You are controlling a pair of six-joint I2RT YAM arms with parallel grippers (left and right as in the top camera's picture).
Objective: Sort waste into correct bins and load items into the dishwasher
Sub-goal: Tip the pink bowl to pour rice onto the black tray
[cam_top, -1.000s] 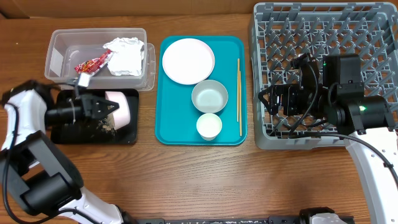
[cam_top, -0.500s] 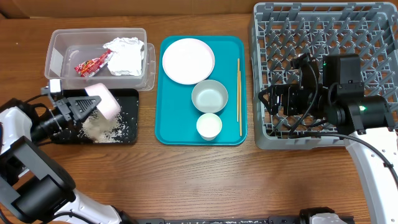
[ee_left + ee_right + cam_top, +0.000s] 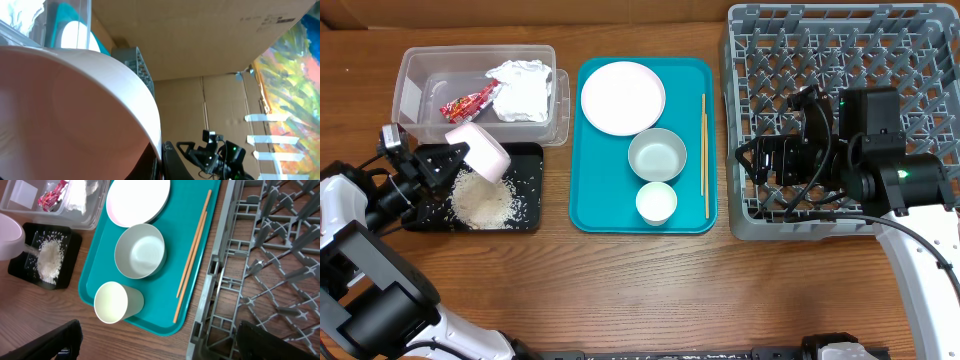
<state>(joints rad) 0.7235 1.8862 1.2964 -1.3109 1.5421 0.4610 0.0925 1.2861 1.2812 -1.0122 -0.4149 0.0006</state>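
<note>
**Overhead and wrist views.** The left pincer (image 3: 453,160) is clenched on the rim of a tilted dish (image 3: 480,150). The dish is white with a pinkish cast and is held steeply on edge above the middle of the black tray's far edge. In the left wrist view the dish's curved surface fills the lower left, and the dark fingertips show at the bottom centre, at its rim.

A pile of rice (image 3: 480,203) lies in the black tray below the dish, with loose grains scattered to its right inside the tray. Just behind the black tray stands the clear tub (image 3: 450,68). It contains the crumpled napkin (image 3: 522,88) and, to the napkin's left, the red sauce packet (image 3: 470,100).

The teal tray (image 3: 605,190) sits at the centre of the counter (image 3: 640,290). It carries a plate (image 3: 622,97) at the far end, a bowl (image 3: 656,155) nearer, and a cup (image 3: 656,203) nearest of the three. The chopsticks (image 3: 704,155) lie side by side along the tray's right edge, apart from the dishes.

The dish rack (image 3: 840,60) occupies the right side of the counter, and no dish shows among its pegs. The right arm hangs over the rack's near left part. The right pincer (image 3: 157,330) is released and grasps nothing: in the right wrist view its two dark fingers stand wide apart, above the gap between the teal tray and the rack.
</note>
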